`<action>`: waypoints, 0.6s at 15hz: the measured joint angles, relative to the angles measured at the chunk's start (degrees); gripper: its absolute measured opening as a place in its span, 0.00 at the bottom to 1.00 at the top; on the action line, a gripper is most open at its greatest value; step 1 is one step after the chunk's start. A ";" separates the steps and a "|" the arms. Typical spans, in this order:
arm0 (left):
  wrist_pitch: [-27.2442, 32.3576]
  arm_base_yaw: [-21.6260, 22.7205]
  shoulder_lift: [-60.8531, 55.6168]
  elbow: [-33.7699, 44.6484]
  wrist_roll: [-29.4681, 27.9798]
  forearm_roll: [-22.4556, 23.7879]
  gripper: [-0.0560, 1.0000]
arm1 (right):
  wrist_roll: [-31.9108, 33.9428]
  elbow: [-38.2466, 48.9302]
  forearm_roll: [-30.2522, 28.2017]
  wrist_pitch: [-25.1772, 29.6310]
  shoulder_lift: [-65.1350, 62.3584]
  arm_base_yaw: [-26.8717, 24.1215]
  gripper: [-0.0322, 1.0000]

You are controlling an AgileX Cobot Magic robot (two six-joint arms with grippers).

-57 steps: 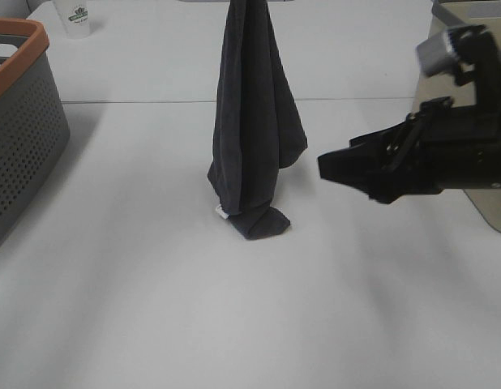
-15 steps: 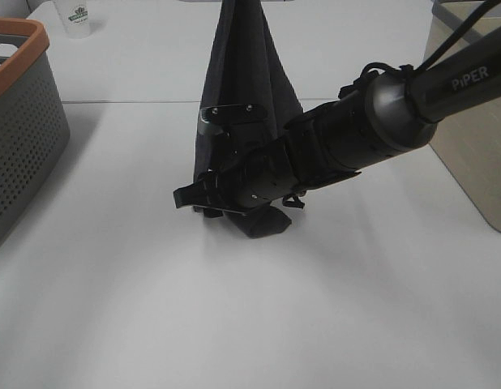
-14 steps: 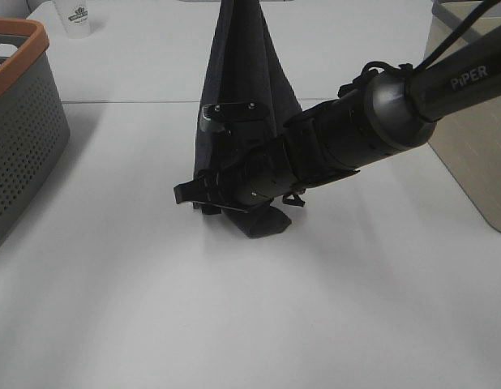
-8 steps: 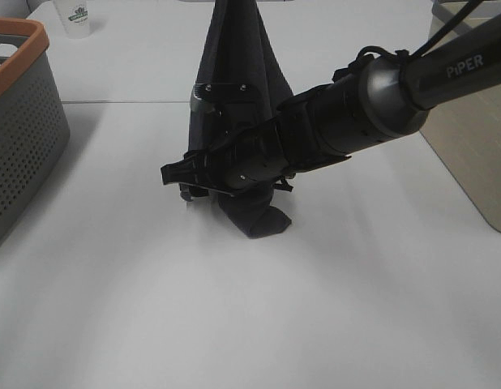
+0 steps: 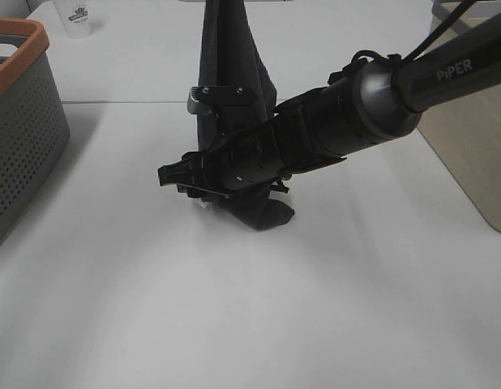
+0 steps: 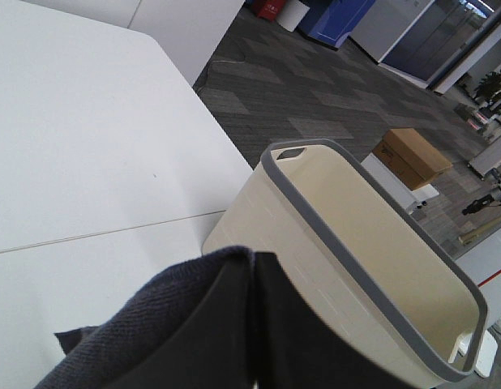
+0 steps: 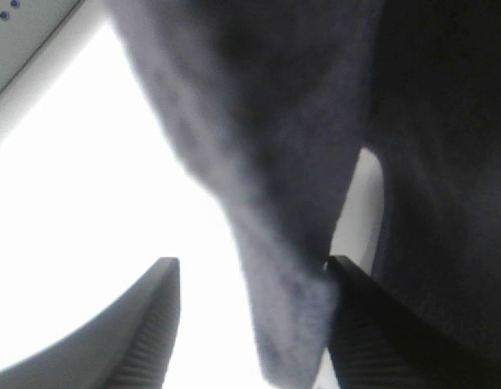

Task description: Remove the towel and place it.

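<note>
Plain white table (image 5: 113, 308) in an open office, with carpet and a cardboard box past its edge in the left wrist view.

The towel (image 5: 234, 89) hangs in a long narrow drape at about 12 o'clock from the table's middle. Its top runs out of the overhead shot and its bottom end is crumpled on the tabletop. The left gripper (image 6: 252, 324) has the upper end: its fingers look pressed together with a fold of dark terry pinched between them.

I'd say it's soft, light and totally floppy, so it'll sag and swing, not keep a shape. It's grippy rather than slippery and there's nothing to break. The best place to grab looks like a bunched fold low on the drape, just above where it puddles. Take several layers at once so a single thin layer can't slide out.

The right gripper (image 5: 176, 180) is pretty much there. The arm comes in from 3 o'clock, stretched low and almost level across the front of the drape, with the fingertips poking out past the towel's 9 o'clock edge. In the right wrist view the fingers (image 7: 157, 324) are spread apart, with a lobe of cloth hanging between them and touching one. Nothing is clamped yet.

Around it there's a grey basket (image 5: 23, 138) with an orange rim at 9 o'clock, a beige bin (image 5: 469, 162) at 3 o'clock and a cup (image 5: 78, 16) at 11 o'clock, all well apart from the towel. I can't tell which spot it's meant for.
</note>
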 joint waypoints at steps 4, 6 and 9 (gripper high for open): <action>0.00 0.00 0.00 0.00 -0.69 0.00 0.05 | 0.00 -1.15 0.00 -2.06 1.26 0.00 0.21; 0.00 0.00 0.00 0.00 -0.69 0.00 0.05 | 0.00 -1.03 0.00 -2.81 1.15 0.00 0.05; 0.00 0.00 0.00 0.00 -0.69 0.00 0.05 | 0.00 1.66 -0.06 -2.75 -1.95 0.00 0.05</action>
